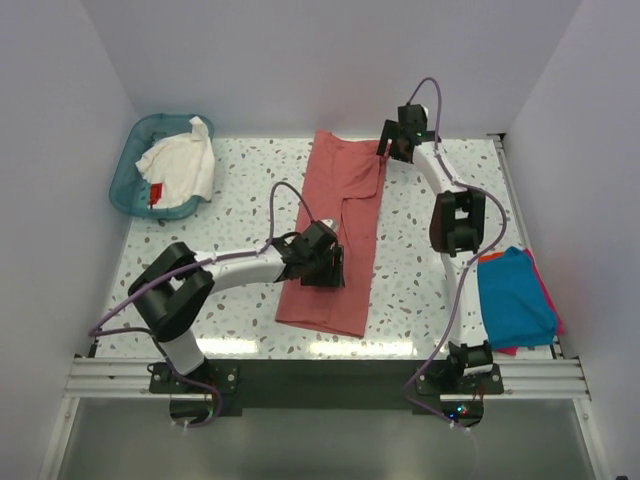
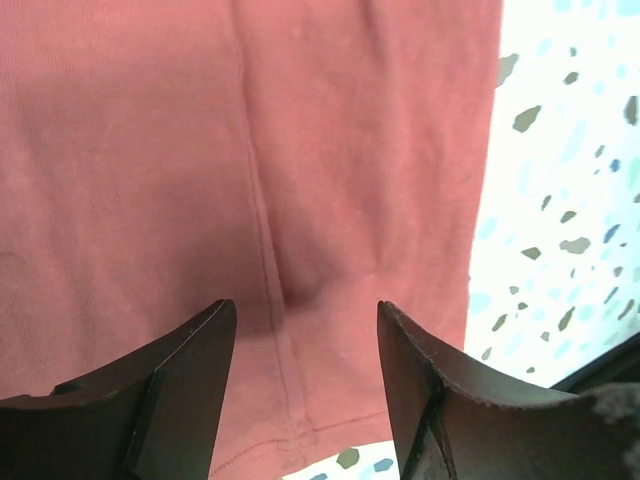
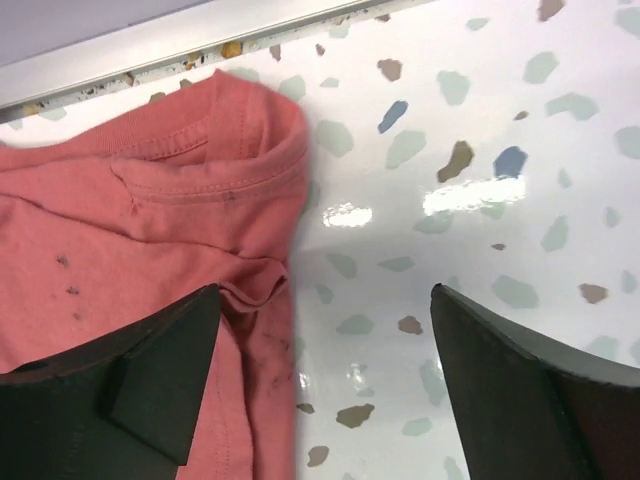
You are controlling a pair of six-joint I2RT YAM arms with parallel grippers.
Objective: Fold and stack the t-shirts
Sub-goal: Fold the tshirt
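A salmon-red t-shirt (image 1: 338, 230) lies folded into a long strip down the middle of the table. My left gripper (image 1: 325, 265) hovers over its near half, open, with only flat cloth (image 2: 300, 150) and a seam showing between the fingers (image 2: 305, 330). My right gripper (image 1: 395, 148) is at the shirt's far right corner, open. Its left finger sits over the crumpled edge near the collar (image 3: 200, 160), and bare table shows between the jaws (image 3: 325, 330). A white t-shirt (image 1: 185, 160) lies in the basket. A folded teal-blue t-shirt (image 1: 512, 298) rests on an orange-red one (image 1: 548, 300).
A teal plastic basket (image 1: 128, 170) stands at the far left corner. The folded stack sits at the table's right edge, near the right arm's base (image 1: 465, 360). A metal rail (image 3: 150, 50) runs along the far edge just beyond the collar.
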